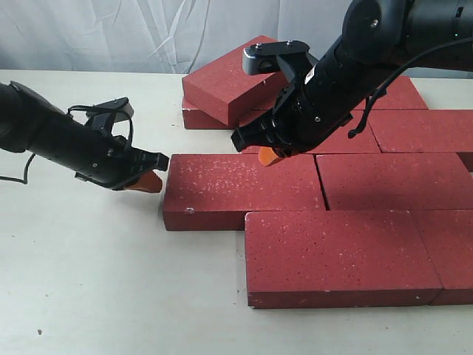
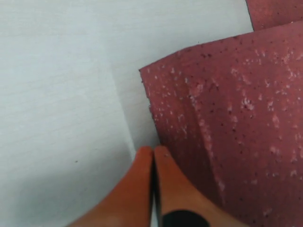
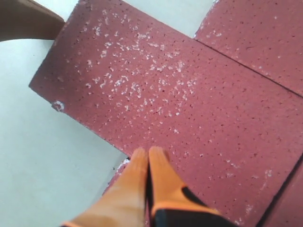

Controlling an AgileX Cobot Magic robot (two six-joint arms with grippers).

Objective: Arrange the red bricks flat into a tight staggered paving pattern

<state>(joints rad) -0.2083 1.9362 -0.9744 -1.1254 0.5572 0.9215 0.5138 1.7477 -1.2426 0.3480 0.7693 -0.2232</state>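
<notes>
Several dark red speckled bricks lie flat in staggered rows. The left brick of the middle row (image 1: 244,188) has my two grippers at it. My left gripper (image 1: 151,181) is shut, with its orange fingertips (image 2: 163,153) against that brick's left end (image 2: 232,127). My right gripper (image 1: 270,155) is shut too and holds nothing; its tips (image 3: 147,152) hover well above the same brick (image 3: 165,94). To its right lies a second middle-row brick (image 1: 392,181), and a front-row brick (image 1: 336,255) lies below it.
At the back, one brick (image 1: 233,85) leans tilted on top of another (image 1: 203,118). More flat bricks (image 1: 421,129) fill the back right, partly hidden by the right arm. Bare pale table (image 1: 89,274) spreads to the left and front left.
</notes>
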